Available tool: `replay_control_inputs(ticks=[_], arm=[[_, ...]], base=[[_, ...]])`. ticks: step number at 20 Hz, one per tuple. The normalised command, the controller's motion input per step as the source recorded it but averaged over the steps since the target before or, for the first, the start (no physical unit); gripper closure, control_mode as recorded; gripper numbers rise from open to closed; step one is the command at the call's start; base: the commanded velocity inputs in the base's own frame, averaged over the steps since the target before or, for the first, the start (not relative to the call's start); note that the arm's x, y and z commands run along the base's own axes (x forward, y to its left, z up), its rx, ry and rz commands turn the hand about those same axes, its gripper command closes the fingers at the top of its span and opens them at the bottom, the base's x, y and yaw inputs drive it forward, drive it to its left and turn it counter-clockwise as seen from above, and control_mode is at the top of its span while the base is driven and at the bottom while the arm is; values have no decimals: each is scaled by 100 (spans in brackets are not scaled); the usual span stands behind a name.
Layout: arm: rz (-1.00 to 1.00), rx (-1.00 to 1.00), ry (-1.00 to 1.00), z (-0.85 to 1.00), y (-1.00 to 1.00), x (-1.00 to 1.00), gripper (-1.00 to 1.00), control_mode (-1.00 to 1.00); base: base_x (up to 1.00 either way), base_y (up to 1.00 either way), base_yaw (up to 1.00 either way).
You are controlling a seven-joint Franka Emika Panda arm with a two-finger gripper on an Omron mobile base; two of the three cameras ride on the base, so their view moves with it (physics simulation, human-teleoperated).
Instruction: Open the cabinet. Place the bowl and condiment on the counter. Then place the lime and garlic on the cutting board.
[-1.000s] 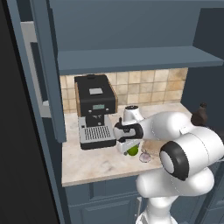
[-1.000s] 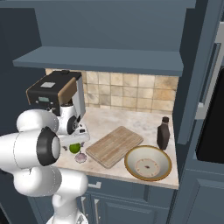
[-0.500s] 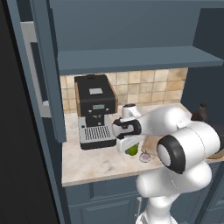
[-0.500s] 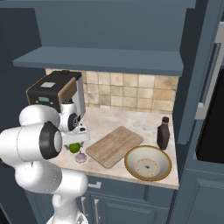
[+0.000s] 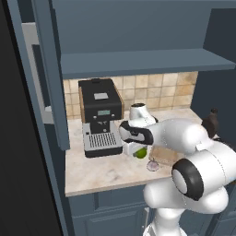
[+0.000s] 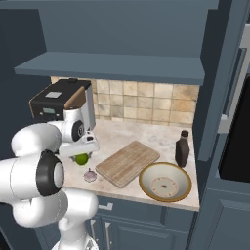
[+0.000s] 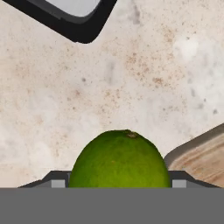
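Near edge of counter (image 6: 146,131): bowl (image 6: 165,182) at near right, already down. Garlic (image 6: 90,175) near left, just beside the cutting board (image 6: 128,162), not on it. Lime (image 7: 119,160) is held just above the counter between the coffee machine (image 5: 99,117) and the board's left end, just off the board. Gripper (image 7: 119,183) is down over the lime, a finger on each side, closed onto it as far as I can judge; lime looks gripped, already lifted a little. Condiment (image 6: 182,149) stands upright at the far right, just beyond the bowl. Cabinet (image 6: 117,36) open above, shelf bare.

Step in hand: lime to board. Judgement: lift straight up enough to clear the board edge, carry right, set down near board centre, release low so it doesn't roll.

Lime is roundish, no clear long axis; stem nub faces up in the hand view. Board's long axis runs near-left to far-right.
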Motion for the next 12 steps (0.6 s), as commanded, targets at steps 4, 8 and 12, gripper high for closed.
replay_control_inputs(ticks=[4,8,12], arm=[[0,1,-11,40,-13,-12,100,-100],[0,6,-6,49,-23,0,100,-100],[0,6,-5,49,-31,0,100,-100]], base=[[0,0,0],[0,0,0],[0,0,0]])
